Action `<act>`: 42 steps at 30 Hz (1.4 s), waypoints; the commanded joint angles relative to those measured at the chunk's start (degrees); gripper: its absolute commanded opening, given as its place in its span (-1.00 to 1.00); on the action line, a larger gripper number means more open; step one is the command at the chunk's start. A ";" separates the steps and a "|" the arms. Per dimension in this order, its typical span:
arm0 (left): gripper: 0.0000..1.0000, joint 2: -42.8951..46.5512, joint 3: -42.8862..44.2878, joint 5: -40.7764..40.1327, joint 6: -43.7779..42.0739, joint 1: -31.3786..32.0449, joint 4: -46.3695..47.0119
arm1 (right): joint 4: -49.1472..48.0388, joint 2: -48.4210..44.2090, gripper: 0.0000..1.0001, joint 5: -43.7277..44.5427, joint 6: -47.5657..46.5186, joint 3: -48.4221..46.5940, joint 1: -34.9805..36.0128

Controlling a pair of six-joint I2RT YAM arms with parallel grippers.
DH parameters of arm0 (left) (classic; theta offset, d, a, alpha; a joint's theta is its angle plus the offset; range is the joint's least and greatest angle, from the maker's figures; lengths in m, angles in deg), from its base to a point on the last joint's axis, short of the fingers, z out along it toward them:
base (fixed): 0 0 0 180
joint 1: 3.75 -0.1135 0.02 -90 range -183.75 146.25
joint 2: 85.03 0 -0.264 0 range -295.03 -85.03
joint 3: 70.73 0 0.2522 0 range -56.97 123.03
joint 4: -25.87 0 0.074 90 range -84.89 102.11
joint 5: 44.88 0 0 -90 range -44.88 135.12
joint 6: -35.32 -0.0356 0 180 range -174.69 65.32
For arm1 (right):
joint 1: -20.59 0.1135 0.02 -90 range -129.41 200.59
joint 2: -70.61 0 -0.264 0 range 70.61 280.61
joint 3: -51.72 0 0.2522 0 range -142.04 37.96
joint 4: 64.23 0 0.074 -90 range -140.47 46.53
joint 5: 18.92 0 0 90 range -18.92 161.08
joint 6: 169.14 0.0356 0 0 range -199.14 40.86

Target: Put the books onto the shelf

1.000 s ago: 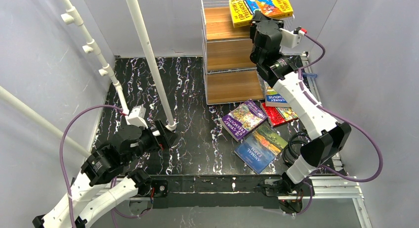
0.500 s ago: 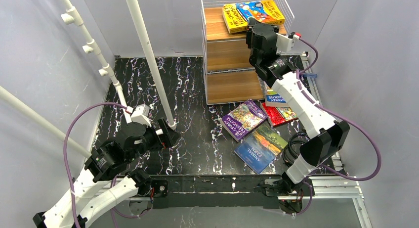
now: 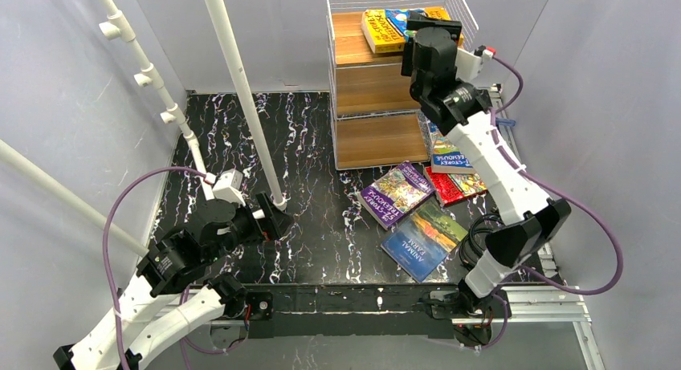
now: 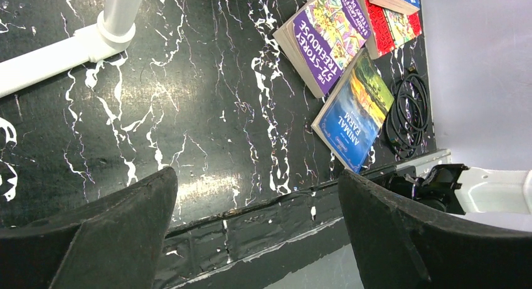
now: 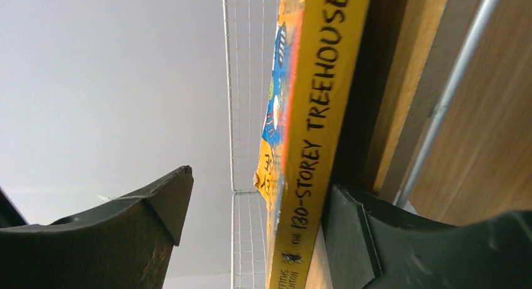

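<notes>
On the top board of the shelf (image 3: 371,85), the yellow book (image 3: 382,29) lies flat, its spine towards the right fingers (image 5: 401,245). These fingers stand apart on either side of the spine, 1 close against it, the other clear of it: no grip. By the shelf foot, 4 books lie on the desk (image 3: 305,145): purple book (image 3: 397,192), Animal Farm (image 3: 423,239), red book (image 3: 446,187), blue book (image 3: 447,157). Left fingers (image 4: 106,239) hang wide open over the desk, holding nothing.

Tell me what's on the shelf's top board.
One yellow 130-Storey Treehouse book lies flat on the top board. The right end effector covers its right end, so that part of the board is hidden.
</notes>
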 commanded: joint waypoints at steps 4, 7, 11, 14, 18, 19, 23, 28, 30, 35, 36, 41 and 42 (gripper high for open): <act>0.97 1.82 -0.28 -0.13 -0.30 -0.06 -0.66 | 30.58 10.71 0.63 -0.60 9.06 -27.77 -0.18; 0.96 2.29 -0.12 -0.18 -0.36 -0.06 -1.08 | 30.99 11.39 0.64 -2.26 10.85 -27.48 -0.19; 0.96 3.53 -0.03 -0.85 -0.36 -0.05 -2.10 | 31.41 10.72 0.64 -3.17 12.50 -26.14 -0.12; 0.97 4.15 -0.01 -1.41 -0.51 -0.06 -2.87 | 32.18 10.47 0.63 -3.53 12.39 -26.70 -0.16; 0.97 4.12 0.08 -1.59 -0.49 -0.06 -3.13 | 32.30 8.78 0.63 -3.98 12.23 -25.57 -0.18; 0.97 4.00 0.08 -1.55 -0.45 -0.04 -3.09 | 32.20 8.32 0.63 -3.99 12.23 -24.92 -0.18; 0.96 3.47 0.17 -1.24 -0.36 0.00 -2.83 | 32.22 6.60 0.63 -3.80 12.32 -23.06 -0.15; 0.97 3.30 0.30 -1.06 -0.36 0.02 -2.73 | 32.24 4.92 0.64 -3.42 12.14 -21.18 -0.19; 0.97 3.39 0.26 -1.02 -0.31 0.00 -2.73 | 32.07 4.37 0.64 -3.59 12.08 -20.35 -0.16; 0.96 3.26 0.17 -0.87 -0.27 -0.06 -2.50 | 31.13 3.76 0.64 -5.92 11.44 -18.22 -0.19; 0.96 3.20 0.12 -0.80 -0.28 -0.02 -2.39 | 30.67 3.51 0.64 -6.44 11.51 -17.09 -0.11; 0.96 3.15 0.00 -0.60 -0.27 0.00 -2.22 | 25.27 0.50 0.65 -7.61 10.69 -10.42 -0.12; 0.96 3.15 -0.08 -0.65 -0.29 0.02 -2.21 | 24.31 -0.09 0.65 -7.89 10.47 -9.32 -0.17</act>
